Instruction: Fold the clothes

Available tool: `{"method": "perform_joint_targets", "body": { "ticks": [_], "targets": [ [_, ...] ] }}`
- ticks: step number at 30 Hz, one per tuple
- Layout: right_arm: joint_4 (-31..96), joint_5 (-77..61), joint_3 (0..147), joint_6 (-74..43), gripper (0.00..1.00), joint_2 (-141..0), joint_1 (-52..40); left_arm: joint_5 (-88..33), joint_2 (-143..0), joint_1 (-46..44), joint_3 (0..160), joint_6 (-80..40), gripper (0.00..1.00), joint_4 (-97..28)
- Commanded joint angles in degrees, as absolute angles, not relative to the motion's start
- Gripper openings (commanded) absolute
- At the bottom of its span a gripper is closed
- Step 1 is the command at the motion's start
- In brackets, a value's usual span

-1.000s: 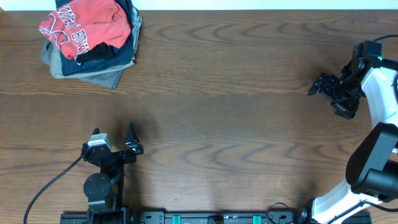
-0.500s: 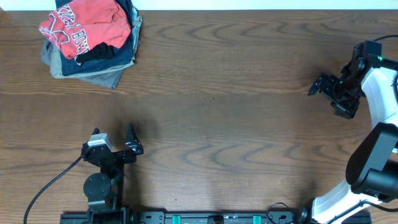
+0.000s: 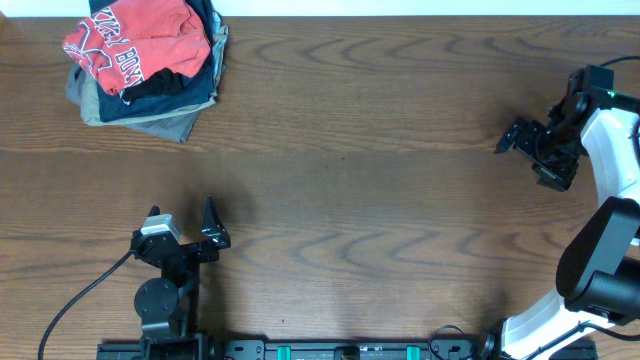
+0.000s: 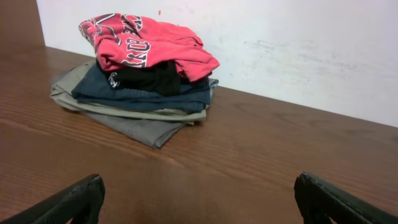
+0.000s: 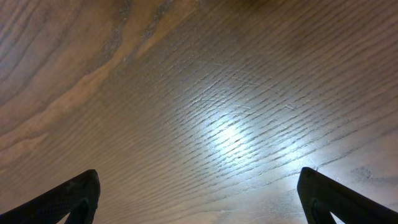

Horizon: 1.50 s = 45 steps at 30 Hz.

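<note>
The left gripper (image 3: 182, 212) is waiting near the front edge of the table (image 3: 340, 200), jaws spread wide, gripping nothing. The right gripper (image 3: 527, 156) is facing the bare tabletop at the right side, jaws likewise spread. The T-shirt (image 3: 135, 40) is lying crumpled atop the stack of folded garments (image 3: 160, 100) at the far left corner.

We see a coral-red T-shirt (image 3: 135, 45), bunched up and not folded flat, on top of a stack (image 3: 165, 95) of folded dark garments at the counter's (image 3: 380, 150) far left corner. Navy, white-outlined block letters show on its crumpled top. One edge droops over the stack's black layer.
</note>
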<state>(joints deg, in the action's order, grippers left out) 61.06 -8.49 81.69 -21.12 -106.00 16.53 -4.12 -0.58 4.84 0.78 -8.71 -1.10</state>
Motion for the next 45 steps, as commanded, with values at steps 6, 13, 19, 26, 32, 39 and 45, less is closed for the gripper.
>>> {"method": "perform_joint_targets", "body": {
  "ticks": [6,13,19,26,32,39,45],
  "targets": [
    [61.12,-8.34,82.35,-20.29,0.99,-105.54,16.40,-4.71,-0.23,5.19,0.23,-7.70,0.98,-3.62],
    [61.10,-8.34,82.35,-20.29,0.99,-102.21,15.88,-4.71,-0.23,5.19,0.23,-7.70,0.98,-3.62],
    [61.10,-8.32,82.35,-20.29,0.99,-92.14,14.46,-4.71,-0.23,5.19,0.23,-7.70,0.98,-3.62],
    [61.10,-8.34,82.32,-20.29,0.99,-78.04,8.19,-4.71,-0.23,5.19,0.23,-7.70,0.98,-3.62],
    [60.53,-5.15,82.28,-19.66,0.99,-66.39,0.32,-4.71,-0.23,5.19,0.23,-7.70,0.98,-3.62],
    [53.91,-2.83,74.70,-19.66,0.99,-52.73,-3.16,-4.71,-0.23,5.19,0.23,-7.70,0.98,-3.62],
    [36.97,-2.85,53.08,-19.66,0.99,-37.95,-4.73,-4.71,-0.23,5.19,0.23,-7.70,0.98,-3.62]
  ]
}}
